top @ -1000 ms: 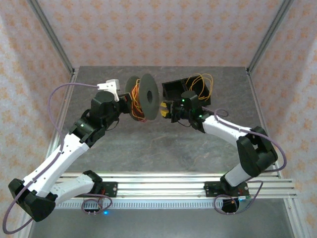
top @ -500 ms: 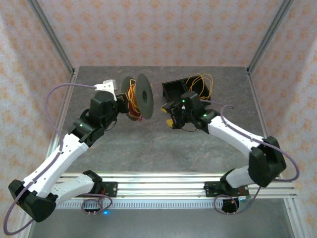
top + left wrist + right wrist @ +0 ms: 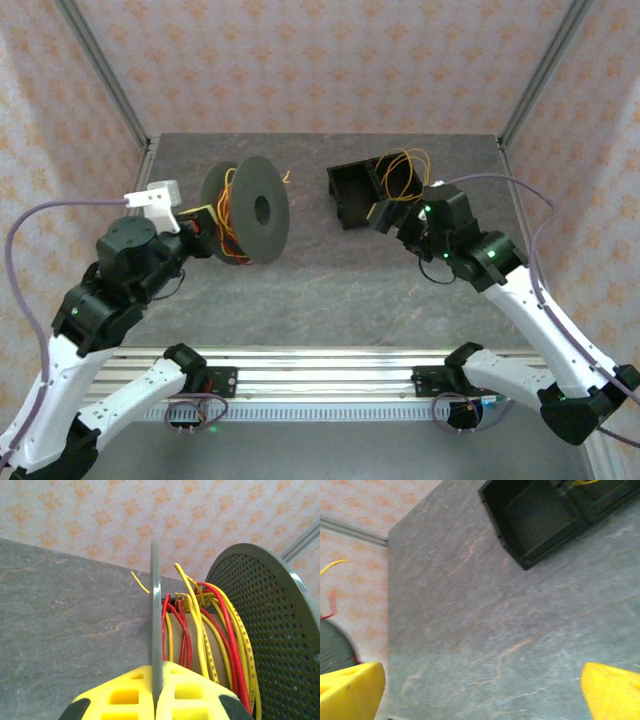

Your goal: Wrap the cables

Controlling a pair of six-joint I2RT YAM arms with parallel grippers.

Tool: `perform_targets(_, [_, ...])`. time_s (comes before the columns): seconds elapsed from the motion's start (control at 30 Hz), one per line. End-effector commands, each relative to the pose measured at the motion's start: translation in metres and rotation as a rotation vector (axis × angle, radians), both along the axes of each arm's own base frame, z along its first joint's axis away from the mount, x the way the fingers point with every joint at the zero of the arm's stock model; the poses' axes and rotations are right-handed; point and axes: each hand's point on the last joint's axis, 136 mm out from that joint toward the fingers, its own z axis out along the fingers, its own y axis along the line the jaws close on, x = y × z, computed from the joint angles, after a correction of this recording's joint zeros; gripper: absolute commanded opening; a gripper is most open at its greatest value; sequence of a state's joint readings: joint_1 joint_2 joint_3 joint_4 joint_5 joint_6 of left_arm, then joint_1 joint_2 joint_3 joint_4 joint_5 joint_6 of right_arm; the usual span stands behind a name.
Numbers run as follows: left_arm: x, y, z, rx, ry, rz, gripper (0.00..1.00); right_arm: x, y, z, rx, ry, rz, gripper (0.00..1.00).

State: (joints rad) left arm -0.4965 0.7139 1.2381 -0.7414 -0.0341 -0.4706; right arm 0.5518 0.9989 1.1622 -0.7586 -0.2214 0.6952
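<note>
Wrapping apparently midway. At left, dark grey spool (image 3: 262,210) pinched by one thin flange (image 3: 155,605) between the closed jaws of the left gripper (image 3: 157,687), seemingly lifted off the table (image 3: 330,300), with red and yellow cables (image 3: 200,625) wound loosely round the core. At right, right gripper (image 3: 482,692) spread wide and empty, just near of the black box (image 3: 350,190) holding loose cables (image 3: 405,165) at far right. Next, probably: reaching into the box, pinching one strand, drawing it left to the spool. Hard to tell whether any strand joins box and spool; strand ends in the box too fine to make out.
</note>
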Motion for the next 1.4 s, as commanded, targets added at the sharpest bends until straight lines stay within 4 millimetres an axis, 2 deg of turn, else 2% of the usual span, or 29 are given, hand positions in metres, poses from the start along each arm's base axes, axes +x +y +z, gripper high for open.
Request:
perform_targets(0.0, [-0.01, 0.009, 0.016, -0.015, -0.038, 0.014, 0.0, -0.009, -0.035, -0.01, -0.152, -0.015, -0.025, 0.99])
perform_targets(0.13, [0.001, 0.007, 0.004, 0.012, -0.016, 0.036, 0.0, -0.005, -0.051, -0.011, -0.18, -0.062, -0.075, 0.99])
perform_targets(0.2, [0.016, 0.001, -0.007, 0.025, -0.004, 0.045, 0.0, -0.002, -0.058, -0.013, -0.21, -0.077, -0.104, 0.99])
perform_targets(0.33, [0.051, -0.009, -0.041, 0.091, 0.048, 0.082, 0.0, 0.007, -0.069, -0.016, -0.282, -0.075, -0.125, 0.99])
perform_targets(0.47, [0.083, -0.022, -0.075, 0.121, 0.102, 0.106, 0.0, 0.015, -0.069, -0.02, -0.343, -0.05, -0.102, 1.0])
perform_targets(0.63, [0.116, -0.048, -0.109, 0.139, 0.174, 0.108, 0.0, 0.031, -0.055, -0.036, -0.381, 0.008, -0.029, 0.95])
perform_targets(0.8, [0.136, -0.059, -0.135, 0.232, 0.212, 0.16, 0.0, 0.047, -0.042, -0.043, -0.397, 0.038, 0.021, 0.93])
perform_targets(0.97, [0.148, -0.068, -0.156, 0.294, 0.258, 0.162, 0.0, 0.068, -0.039, -0.05, -0.436, 0.049, 0.02, 0.92])
perform_targets(1.17, [0.151, -0.073, -0.169, 0.318, 0.304, 0.149, 0.0, 0.116, -0.059, -0.052, -0.551, 0.095, -0.042, 0.87])
perform_targets(1.33, [0.148, -0.072, -0.172, 0.321, 0.327, 0.143, 0.34, 0.159, -0.065, -0.055, -0.566, 0.102, -0.055, 0.84])
perform_targets(1.37, [0.148, -0.072, -0.171, 0.319, 0.327, 0.141, 0.38, 0.169, -0.065, -0.056, -0.568, 0.104, -0.051, 0.83])
